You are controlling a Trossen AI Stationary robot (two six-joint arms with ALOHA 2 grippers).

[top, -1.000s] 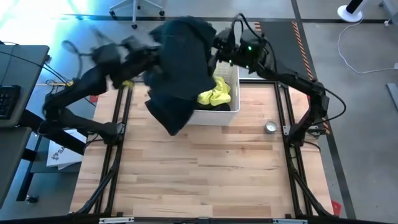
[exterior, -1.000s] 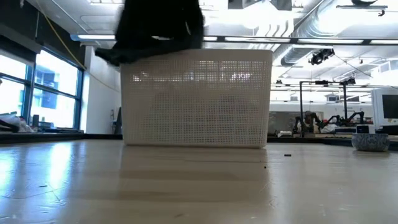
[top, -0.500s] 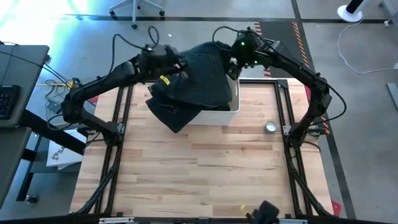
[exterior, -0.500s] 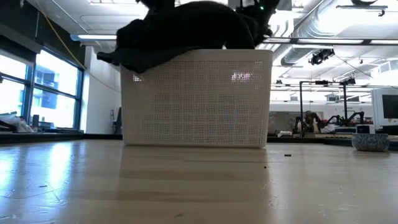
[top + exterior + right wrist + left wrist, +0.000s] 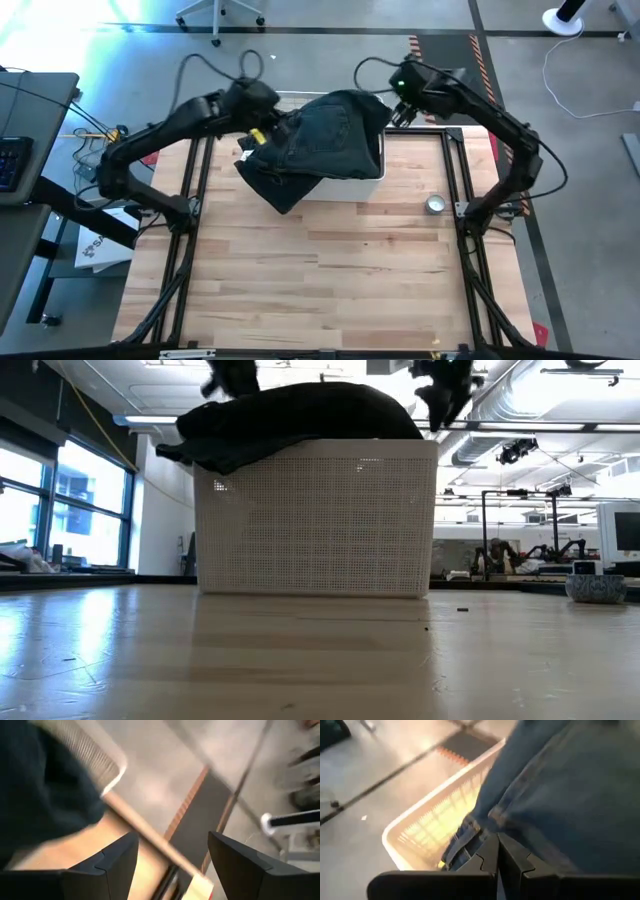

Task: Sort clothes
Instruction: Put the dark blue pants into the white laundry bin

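The pale wooden bench (image 5: 330,270) is bare across its near half; a small round metal tin (image 5: 435,205) sits toward its right side. At the far edge stands the white plastic lattice-sided basket (image 5: 320,525), and the dark denim jeans (image 5: 320,145) lie draped over its top, covering the opening and spilling over the left rim. The left gripper (image 5: 262,128) is at the jeans' left edge, its jaws pressed together on the denim. The right gripper (image 5: 402,108) hangs just beside the basket's far right corner, jaws spread and holding nothing, apart from the cloth.
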